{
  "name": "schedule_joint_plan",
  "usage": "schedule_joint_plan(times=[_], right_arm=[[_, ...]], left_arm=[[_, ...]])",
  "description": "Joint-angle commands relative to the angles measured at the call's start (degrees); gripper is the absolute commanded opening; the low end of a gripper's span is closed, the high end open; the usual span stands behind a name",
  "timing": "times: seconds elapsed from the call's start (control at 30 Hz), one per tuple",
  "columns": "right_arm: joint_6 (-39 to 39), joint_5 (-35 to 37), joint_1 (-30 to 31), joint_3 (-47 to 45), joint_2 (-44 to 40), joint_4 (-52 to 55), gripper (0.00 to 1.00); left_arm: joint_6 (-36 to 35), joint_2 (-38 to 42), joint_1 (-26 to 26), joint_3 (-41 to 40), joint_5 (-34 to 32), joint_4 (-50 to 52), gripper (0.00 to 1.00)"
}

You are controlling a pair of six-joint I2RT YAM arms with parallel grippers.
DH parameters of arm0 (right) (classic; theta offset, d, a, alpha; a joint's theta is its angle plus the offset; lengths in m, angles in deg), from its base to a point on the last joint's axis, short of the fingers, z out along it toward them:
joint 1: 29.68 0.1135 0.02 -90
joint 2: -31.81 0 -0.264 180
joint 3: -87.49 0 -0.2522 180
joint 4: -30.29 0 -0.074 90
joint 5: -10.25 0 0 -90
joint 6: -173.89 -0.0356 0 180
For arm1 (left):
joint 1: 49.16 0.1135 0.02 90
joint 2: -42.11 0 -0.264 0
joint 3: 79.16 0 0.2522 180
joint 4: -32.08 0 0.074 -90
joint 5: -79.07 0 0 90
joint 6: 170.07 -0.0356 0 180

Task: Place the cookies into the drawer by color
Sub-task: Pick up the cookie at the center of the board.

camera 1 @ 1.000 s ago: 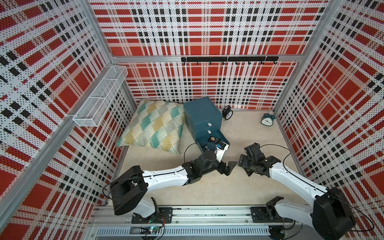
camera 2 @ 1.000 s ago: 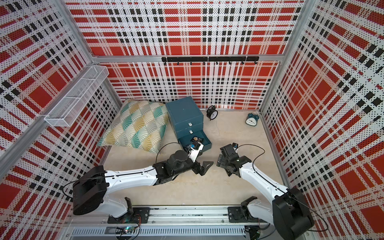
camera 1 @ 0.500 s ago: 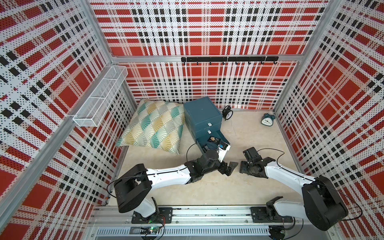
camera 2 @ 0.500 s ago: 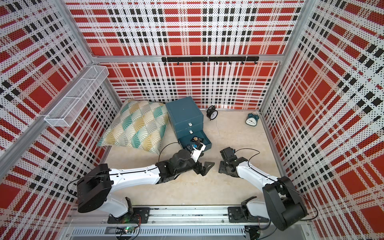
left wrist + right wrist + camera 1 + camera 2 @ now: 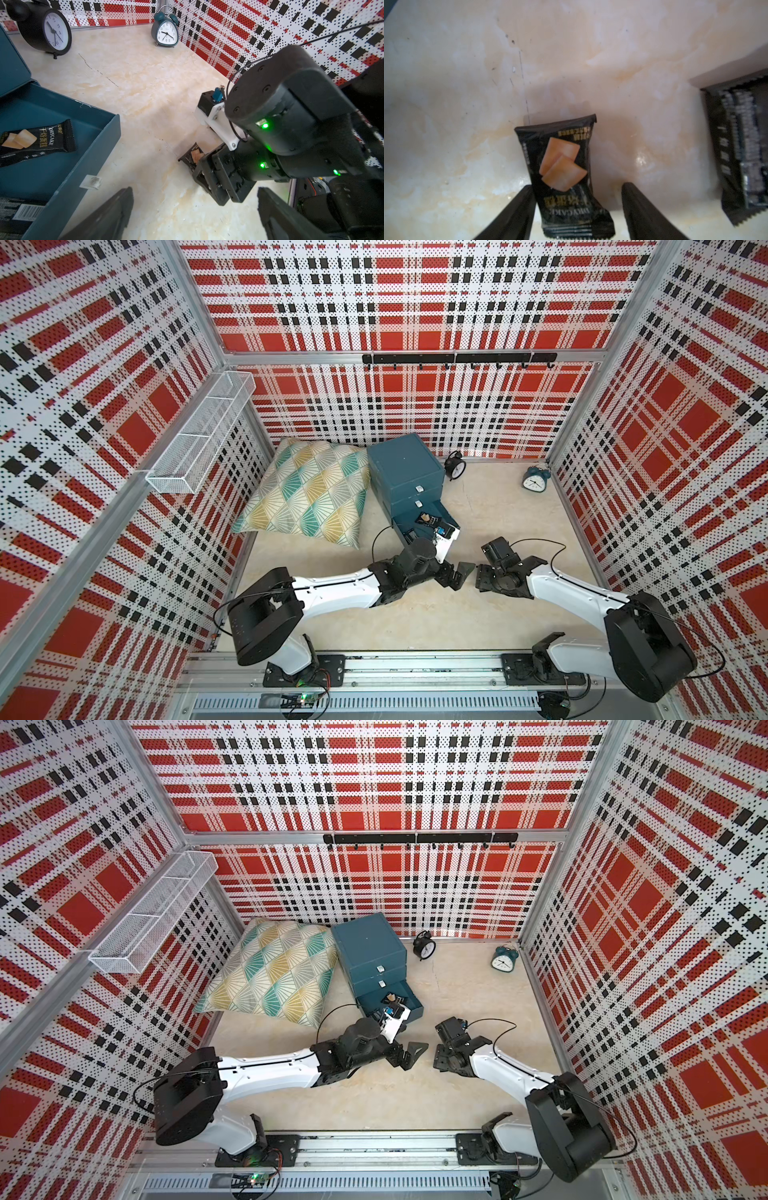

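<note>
In a top view the teal drawer cabinet stands toward the far side of the tabletop, a patterned pillow against its left side and its bottom drawer pulled out with dark cookie packets inside. Just near of that drawer the left gripper, fingers spread, faces the right gripper, which points down at the tabletop close beside it. A black clock and a teal clock stand farther right by the far wall

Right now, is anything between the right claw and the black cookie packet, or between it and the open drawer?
Nothing blocks the right claw: it stands open astride the black packet. Toward the open drawer, the left claw hangs open just before the drawer's front, crowding that path.
</note>
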Motion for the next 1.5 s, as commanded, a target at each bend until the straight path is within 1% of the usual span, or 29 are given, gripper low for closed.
schedule_joint_plan(times=[0.0,0.1,0.17,0.33,0.37,0.4,0.43,0.5,0.57,0.67,0.9,1.2,1.4,1.47], right_arm=[[0.01,0.83,0.44,1.39,-0.89,1.81,0.77],[0.24,1.3,0.48,1.61,-0.44,1.58,0.77],[0.58,1.72,0.43,1.87,0.58,1.28,0.73],[1.39,2.65,0.52,3.02,5.49,0.05,0.58],[1.49,2.48,0.58,3.26,6.22,-0.2,0.55],[1.57,2.43,0.86,3.46,6.67,-0.41,0.5],[1.55,2.44,1.18,3.7,6.81,-0.38,0.48],[1.45,2.54,1.67,4.33,7.1,-0.36,0.46],[1.44,2.6,2.24,4.93,7.4,-0.33,0.41],[1.41,2.54,2.75,5.64,7.65,-0.63,0.38],[1.38,1.72,3.71,6.56,7.42,-1.31,0.37],[1.74,-2.88,4.18,8.42,3.27,-3.79,0.36],[2.05,-6.97,4.15,13.13,4.03,-6.36,0.36],[2.26,-8.29,4.14,15.61,5.55,-7.25,0.36]], left_arm=[[0.48,2.21,0.65,-1.13,-0.51,-1.61,0.99],[0.91,2.49,1.1,-1.54,-0.27,-1.89,0.99],[1.22,2.49,1.55,-1.51,-0.25,-1.84,0.99],[1.88,2.49,2.65,-1.48,-0.2,-1.32,0.99],[1.88,2.49,2.96,-1.49,-0.4,-1.08,0.99],[1.97,2.54,3.17,-1.51,-0.5,-0.84,0.99],[2.1,2.49,3.49,-1.47,-0.59,-0.6,0.99],[2.4,2.39,4.19,-1.28,-0.93,0.12,0.99],[2.91,2.3,4.85,-1.37,-0.79,0.26,0.99],[3.11,2.71,5.2,-1.75,-0.77,-0.21,0.99],[2.85,3.74,5.24,-2.69,-1.44,-1.01,0.99],[2.85,6.6,5.32,-5.09,-3.04,-3.03,0.99],[3.11,9.01,6.51,-7.38,-4.25,-4.99,0.99],[5.09,9.85,7.53,-8.37,-4.31,-5.63,0.99]])
